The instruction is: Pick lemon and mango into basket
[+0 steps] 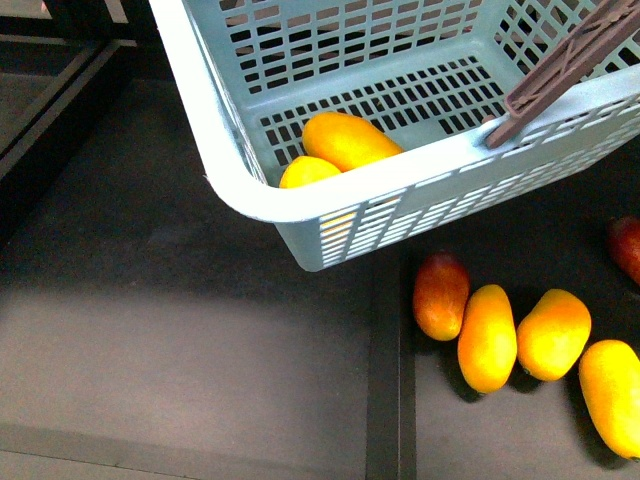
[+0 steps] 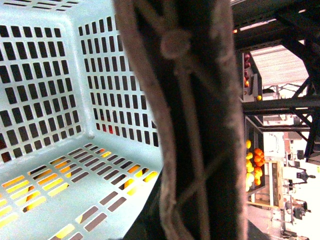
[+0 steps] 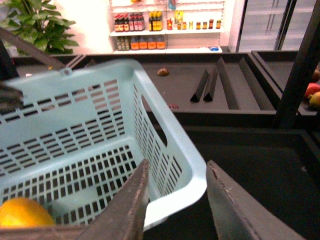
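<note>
Inside basket (image 1: 250, 200): mango (image 1: 350, 140), lemon (image 1: 308, 172); both placed, task seemingly complete. Right end effector (image 3: 175, 200): apart, empty. Left: state indeterminable. Next: withdraw.

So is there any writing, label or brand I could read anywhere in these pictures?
None can be read.
Bottles on the white shelf: labels show, too small and blurred to read.
Basket, mango and lemon in it: no print visible.

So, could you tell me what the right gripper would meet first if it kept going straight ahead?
Probably the basket's rim, which lies just beyond the open right gripper, though depth is hard to judge.
</note>
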Controlling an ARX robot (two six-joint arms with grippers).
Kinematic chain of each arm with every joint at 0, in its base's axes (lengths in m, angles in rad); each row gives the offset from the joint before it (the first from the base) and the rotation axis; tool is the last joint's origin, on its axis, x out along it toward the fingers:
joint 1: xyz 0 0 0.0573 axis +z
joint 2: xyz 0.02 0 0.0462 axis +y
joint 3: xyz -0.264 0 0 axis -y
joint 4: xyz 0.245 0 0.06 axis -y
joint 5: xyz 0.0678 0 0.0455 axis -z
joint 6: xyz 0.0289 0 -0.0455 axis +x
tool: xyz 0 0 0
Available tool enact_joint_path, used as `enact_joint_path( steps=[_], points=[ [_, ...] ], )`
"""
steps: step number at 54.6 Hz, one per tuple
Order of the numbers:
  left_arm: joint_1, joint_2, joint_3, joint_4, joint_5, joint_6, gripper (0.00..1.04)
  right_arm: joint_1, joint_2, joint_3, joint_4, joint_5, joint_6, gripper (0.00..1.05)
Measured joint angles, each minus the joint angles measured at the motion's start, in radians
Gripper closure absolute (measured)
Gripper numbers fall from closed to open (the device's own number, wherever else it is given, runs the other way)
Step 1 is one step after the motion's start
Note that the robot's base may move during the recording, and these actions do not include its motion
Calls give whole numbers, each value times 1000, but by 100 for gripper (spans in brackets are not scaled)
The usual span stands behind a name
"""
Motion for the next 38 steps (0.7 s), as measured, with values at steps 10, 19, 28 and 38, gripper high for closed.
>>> enact_joint_path(
  steps=[10,19,28,38],
  points=[
    [3,0,0,0,-3,5,100,0,-106,-138,31,0,-14,103],
    [3,0,0,0,-2,0,100,0,-190,-222,28,0,-16,103],
    [3,0,0,0,-2,2,100,0,-254,-264,10,0,-16,103],
    [3,0,0,0,-3,3,100,0,-327,-303,-27,0,-16,103]
  ],
)
